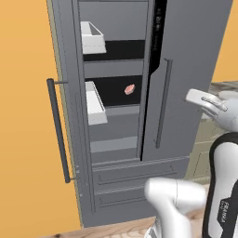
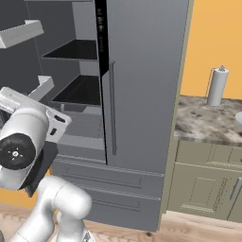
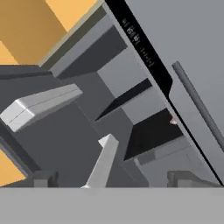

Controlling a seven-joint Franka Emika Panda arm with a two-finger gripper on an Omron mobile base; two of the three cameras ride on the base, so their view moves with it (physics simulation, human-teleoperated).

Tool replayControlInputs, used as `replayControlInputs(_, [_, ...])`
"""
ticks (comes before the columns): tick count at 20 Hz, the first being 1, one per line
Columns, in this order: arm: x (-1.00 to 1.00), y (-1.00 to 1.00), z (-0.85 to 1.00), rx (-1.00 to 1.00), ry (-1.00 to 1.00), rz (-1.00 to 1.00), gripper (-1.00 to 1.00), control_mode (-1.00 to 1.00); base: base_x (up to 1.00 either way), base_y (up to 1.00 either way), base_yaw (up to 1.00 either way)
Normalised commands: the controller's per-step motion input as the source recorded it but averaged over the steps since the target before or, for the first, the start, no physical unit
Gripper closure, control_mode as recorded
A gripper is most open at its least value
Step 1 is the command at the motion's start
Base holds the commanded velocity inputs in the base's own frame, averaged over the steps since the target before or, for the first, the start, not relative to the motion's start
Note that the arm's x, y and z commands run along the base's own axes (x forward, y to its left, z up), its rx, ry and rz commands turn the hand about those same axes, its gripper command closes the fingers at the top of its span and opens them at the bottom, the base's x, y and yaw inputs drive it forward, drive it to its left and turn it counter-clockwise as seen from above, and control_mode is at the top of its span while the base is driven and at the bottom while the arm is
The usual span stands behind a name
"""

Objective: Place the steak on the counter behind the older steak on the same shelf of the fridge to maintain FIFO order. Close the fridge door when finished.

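The tall dark grey two-door fridge (image 1: 176, 69) stands with its left door swung open at the left of the left base view. A small pink piece of meat (image 1: 129, 89) lies on the lower black shelf board (image 1: 116, 90) near that frame's centre; whether it is the plain steak or the older one cannot be told. In the hand view the gripper (image 3: 113, 178) sits at the bottom edge, its jaws wide apart and empty, and the grey-brown mottled stone counter (image 2: 208, 120) lies at the right of the right base view.
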Motion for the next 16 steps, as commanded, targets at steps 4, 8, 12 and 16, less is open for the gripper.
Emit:
replayControlInputs(4, [-0.38, 0.93, -0.11, -0.09, -0.23, 0.0, -1.0, -1.0, 0.0, 0.0, 0.0])
replayControlInputs(8, [-0.27, 0.9, -0.21, -0.11, -0.22, 0.0, -1.0, -1.0, 0.0, 0.0, 0.0])
replayControlInputs(12, [-0.04, 0.84, -0.28, -0.13, -0.18, 0.0, -1.0, -1.0, 0.0, 0.0, 0.0])
replayControlInputs(16, [-0.04, 0.78, -0.18, -0.17, -0.26, -0.01, -1.0, -1.0, 0.0, 0.0, 0.0])
